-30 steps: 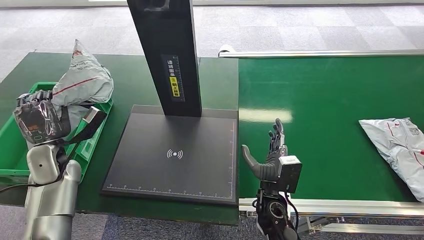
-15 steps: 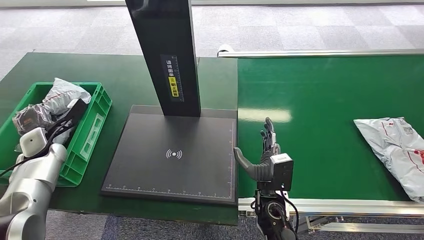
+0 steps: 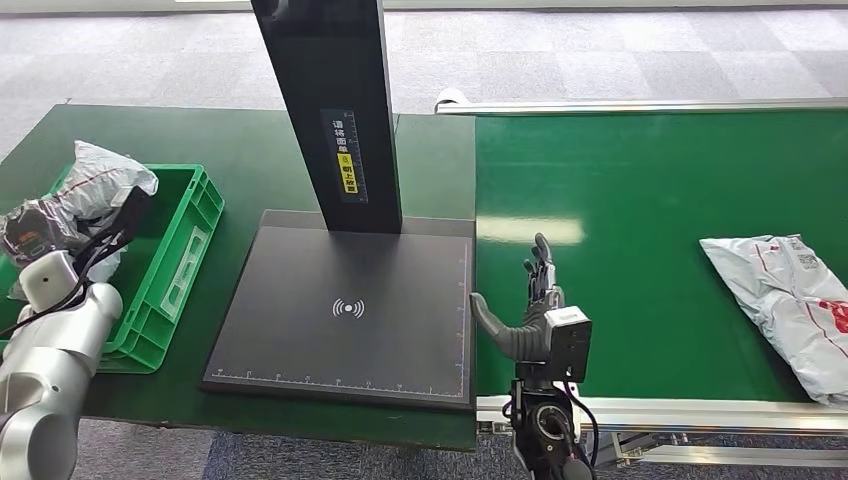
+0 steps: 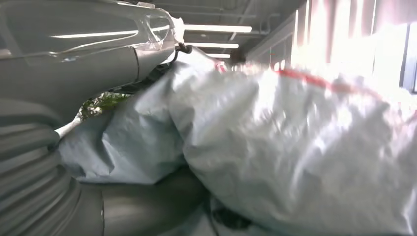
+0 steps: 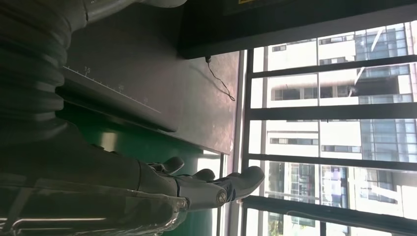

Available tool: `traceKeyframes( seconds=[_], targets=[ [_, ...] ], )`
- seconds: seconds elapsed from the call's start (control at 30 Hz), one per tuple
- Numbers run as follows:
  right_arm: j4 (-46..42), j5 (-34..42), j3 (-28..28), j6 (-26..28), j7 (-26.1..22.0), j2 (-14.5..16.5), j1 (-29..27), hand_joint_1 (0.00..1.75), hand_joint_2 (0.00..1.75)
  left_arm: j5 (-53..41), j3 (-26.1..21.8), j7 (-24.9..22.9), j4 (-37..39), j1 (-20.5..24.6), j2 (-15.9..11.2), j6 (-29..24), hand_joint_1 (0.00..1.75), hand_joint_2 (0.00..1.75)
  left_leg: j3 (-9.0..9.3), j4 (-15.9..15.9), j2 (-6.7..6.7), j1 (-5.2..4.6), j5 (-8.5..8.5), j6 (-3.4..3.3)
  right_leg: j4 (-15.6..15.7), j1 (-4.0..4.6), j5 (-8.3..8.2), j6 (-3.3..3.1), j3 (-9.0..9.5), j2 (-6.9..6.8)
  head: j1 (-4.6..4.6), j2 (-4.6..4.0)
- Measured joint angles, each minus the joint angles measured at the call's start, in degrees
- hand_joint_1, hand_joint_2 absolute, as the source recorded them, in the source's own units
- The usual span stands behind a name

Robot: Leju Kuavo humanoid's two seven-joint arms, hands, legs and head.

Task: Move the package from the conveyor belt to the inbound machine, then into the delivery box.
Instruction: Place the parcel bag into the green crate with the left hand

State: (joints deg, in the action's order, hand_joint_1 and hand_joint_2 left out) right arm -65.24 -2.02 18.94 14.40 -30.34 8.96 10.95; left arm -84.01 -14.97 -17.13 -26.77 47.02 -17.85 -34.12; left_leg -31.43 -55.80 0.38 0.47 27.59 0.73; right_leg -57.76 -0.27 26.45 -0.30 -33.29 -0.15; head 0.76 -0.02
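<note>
Left hand [image 3: 45, 232] is letting go of a crumpled grey package [image 3: 100, 178] at the far-left corner of the green delivery box [image 3: 175, 265]; since half a second ago it has been shifting left and moving the package toward the box's outer edge. Right hand [image 3: 533, 300] is hovering released, fingers straight and thumb spread, at the near-left of the green conveyor belt [image 3: 640, 200], beside the black inbound machine [image 3: 345, 310]. A second grey package [image 3: 795, 300] is lying on the belt at right, having drifted slightly leftward.
</note>
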Motion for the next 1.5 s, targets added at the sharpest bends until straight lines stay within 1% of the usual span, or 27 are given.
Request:
traceKeyframes(
  seconds=[0.07, 0.2, 0.37, 0.63, 0.67, 0.7, 0.73, 0.8, 0.87, 0.9, 0.93, 1.0, 1.07, 1.1, 1.13, 1.2, 1.23, 1.27, 1.33, 1.4, 1.47, 1.5],
  targets=[
    [-0.2, 0.0, 0.0, 0.0, 0.0, 0.0, 0.0, 0.0, 1.75, 0.0, 0.0, 0.8, 0.0, 0.0, 0.0, -1.6, 0.0, 1.75, 0.0, 0.0, 0.0, 0.0, 0.0, 0.0, 0.0, 0.0, 0.0, 0.0, 0.0, 0.0, 0.0, 0.0],
    [-0.3, 0.1, 0.0, 0.0, 0.0, 0.0, 0.0, 0.0, 1.75, 1.6, 0.0, 4.6, 0.0, 0.0, 0.5, -3.1, 0.0, 1.75, 0.01, 0.0, 0.0, 0.0, 0.0, 0.0, 0.0, 0.0, 0.0, 0.0, -0.01, 0.0, -0.01, 0.0],
    [-0.3, 0.1, 0.0, 0.0, -0.1, 0.0, 0.0, 0.0, 1.75, 1.1, 0.5, 3.9, -0.1, 0.0, 1.9, -0.8, 0.0, 1.75, 0.01, 0.0, 0.01, 0.0, 0.0, 0.0, 0.0, 0.0, -0.01, 0.0, 0.0, 0.0, -0.01, 0.0],
    [-0.3, 0.1, 0.0, 0.0, -0.3, -0.1, 0.0, 0.0, 1.75, 3.2, 0.9, 6.6, -1.2, -0.6, 3.1, -1.3, 0.0, 1.75, 0.0, 0.0, 0.0, 0.0, 0.0, 0.0, 0.0, 0.0, -0.01, 0.0, 0.0, 0.0, 0.0, 0.0],
    [-0.3, 0.1, 0.0, 0.0, -0.3, -0.1, 0.0, 0.0, 1.75, 4.3, 0.9, 7.8, -1.5, -0.9, 3.2, -2.0, 0.0, 1.75, 0.0, 0.0, 0.01, 0.0, 0.0, 0.0, 0.0, 0.0, -0.01, 0.0, 0.0, 0.0, 0.0, 0.0],
    [-0.3, 0.2, 0.0, 0.0, -0.4, -0.1, 0.0, 0.0, 1.75, 6.6, 0.8, 10.3, -2.2, -1.4, 3.3, -2.9, 0.0, 1.75, 0.01, 0.0, 0.01, 0.0, 0.0, 0.0, 0.0, 0.0, -0.01, 0.0, -0.01, 0.01, 0.0, 0.0],
    [-0.3, 0.2, 0.0, 0.1, -0.6, -0.1, 0.0, 0.0, 1.75, 9.9, 0.7, 13.9, -3.3, -2.1, 3.5, -3.9, 0.0, 1.75, 0.01, 0.0, 0.01, 0.0, 0.0, 0.0, 0.0, 0.0, -0.01, 0.0, -0.01, 0.01, 0.0, 0.0],
    [-0.3, 0.5, 0.0, 0.4, -1.0, -0.1, 0.0, 0.0, 1.75, 19.1, 0.0, 24.4, -7.5, -4.2, 4.8, -5.3, 0.0, 1.75, 0.01, 0.0, 0.0, -0.02, 0.0, 0.0, 0.0, -0.01, 0.0, 0.0, -0.01, 0.0, -0.01, 0.0],
    [-0.3, 0.7, 0.0, 0.6, -1.5, -0.1, -0.1, 0.0, 1.75, 27.3, -1.6, 34.7, -13.4, -7.0, 6.9, -5.8, 0.0, 1.75, 0.0, 0.0, 0.0, -0.05, 0.01, -0.01, 0.0, -0.05, 0.0, 0.0, -0.01, 0.0, -0.01, 0.0],
    [-0.3, 0.8, 0.0, 0.6, -1.7, -0.1, -0.1, 0.0, 1.75, 29.9, -2.6, 38.5, -16.2, -8.2, 8.0, -5.8, 0.0, 1.75, 0.0, 0.0, 0.01, -0.07, 0.01, -0.01, 0.0, -0.07, 0.0, 0.0, -0.01, 0.01, -0.01, 0.0],
    [-0.3, 1.0, 0.0, 0.6, -1.8, -0.2, -0.2, 0.0, 1.75, 31.7, -3.6, 41.2, -18.8, -9.3, 9.2, -5.9, 0.0, 1.75, -0.01, 0.0, 0.02, -0.08, 0.02, -0.01, 0.0, -0.08, 0.0, 0.01, -0.01, 0.01, -0.01, 0.0],
    [-0.3, 1.1, 0.0, 0.6, -2.0, -0.2, -0.3, 0.0, 1.75, 33.3, -5.4, 43.6, -22.8, -11.0, 11.0, -5.9, 0.0, 1.75, -0.01, 0.0, 0.03, -0.08, 0.02, -0.02, 0.0, -0.08, 0.0, 0.01, -0.01, 0.01, -0.01, 0.0],
    [-0.3, 1.2, 0.0, 0.7, -2.0, -0.2, -0.4, 0.0, 1.75, 34.3, -6.7, 44.7, -25.6, -12.1, 12.2, -5.9, 0.0, 1.75, 0.0, 0.0, 0.01, -0.07, 0.02, -0.02, 0.0, -0.08, 0.0, 0.01, -0.01, 0.01, 0.0, 0.0],
    [-0.3, 1.2, 0.0, 0.7, -2.1, -0.2, -0.4, 0.0, 1.75, 35.7, -7.3, 46.1, -26.8, -12.5, 12.7, -5.9, 0.0, 1.75, 0.0, 0.0, 0.0, -0.07, 0.02, -0.02, 0.0, -0.08, 0.0, 0.01, -0.01, 0.01, 0.01, 0.0],
    [-0.3, 1.3, 0.0, 0.7, -2.2, -0.2, -0.4, 0.0, 1.75, 38.1, -8.1, 48.3, -28.0, -13.0, 13.4, -5.9, 0.0, 1.75, 0.0, 0.0, -0.02, -0.06, 0.02, -0.01, 0.0, -0.07, 0.0, 0.0, 0.0, 0.0, 0.01, 0.0],
    [-0.3, 1.5, 0.0, 0.9, -2.4, -0.2, -0.4, 0.0, 1.75, 46.0, -9.1, 53.2, -30.4, -14.3, 14.7, -6.0, 0.0, 1.75, 0.01, 0.0, 0.0, -0.06, 0.02, -0.01, 0.0, -0.07, 0.0, 0.0, 0.01, 0.01, 0.01, 0.0],
    [-0.3, 1.7, 0.0, 1.0, -2.5, -0.2, -0.4, 0.0, 1.75, 50.4, -9.1, 54.4, -31.5, -15.2, 15.2, -6.0, 0.0, 1.75, 0.02, 0.0, 0.02, -0.06, 0.02, -0.01, 0.0, -0.06, 0.0, 0.0, 0.01, 0.03, 0.0, 0.0],
    [-0.3, 1.9, 0.0, 1.1, -2.7, -0.2, -0.4, 0.0, 1.75, 54.5, -8.7, 54.3, -32.5, -16.2, 15.5, -5.9, 0.0, 1.75, 0.03, 0.0, 0.04, -0.06, 0.02, -0.01, 0.0, -0.06, 0.0, 0.0, 0.01, 0.04, 0.01, 0.0],
    [-0.2, 2.2, 0.0, 1.1, -2.9, -0.4, -0.4, 0.0, 1.75, 60.9, -6.8, 52.7, -34.0, -18.1, 15.8, -5.7, 0.0, 1.75, 0.02, 0.0, 0.01, -0.06, 0.02, -0.01, 0.0, -0.06, 0.0, 0.01, 0.01, 0.02, 0.01, 0.0],
    [-0.2, 2.4, 0.0, 1.1, -3.1, -0.6, -0.3, 0.0, 1.75, 65.0, -4.4, 51.9, -35.0, -19.8, 15.7, -4.9, 0.0, 1.75, -0.01, 0.0, -0.04, -0.06, 0.01, -0.01, 0.0, -0.07, 0.01, 0.01, 0.02, -0.03, 0.0, 0.0],
    [-0.1, 2.5, 0.0, 0.8, -3.1, -0.7, -0.2, 0.0, 1.75, 68.5, -2.3, 51.3, -35.9, -20.8, 15.7, -1.7, 0.0, 1.75, -0.03, 0.0, -0.05, -0.07, 0.02, -0.01, 0.0, -0.07, 0.01, 0.02, 0.03, -0.05, 0.0, 0.0],
    [-0.1, 2.6, 0.0, 0.7, -3.1, -0.7, -0.2, 0.0, 1.75, 70.5, -1.5, 50.8, -36.3, -21.2, 15.7, 0.9, 0.0, 1.75, -0.02, 0.0, -0.05, -0.07, 0.02, -0.01, 0.0, -0.07, 0.01, 0.02, 0.03, -0.04, 0.0, 0.0]
  ],
)
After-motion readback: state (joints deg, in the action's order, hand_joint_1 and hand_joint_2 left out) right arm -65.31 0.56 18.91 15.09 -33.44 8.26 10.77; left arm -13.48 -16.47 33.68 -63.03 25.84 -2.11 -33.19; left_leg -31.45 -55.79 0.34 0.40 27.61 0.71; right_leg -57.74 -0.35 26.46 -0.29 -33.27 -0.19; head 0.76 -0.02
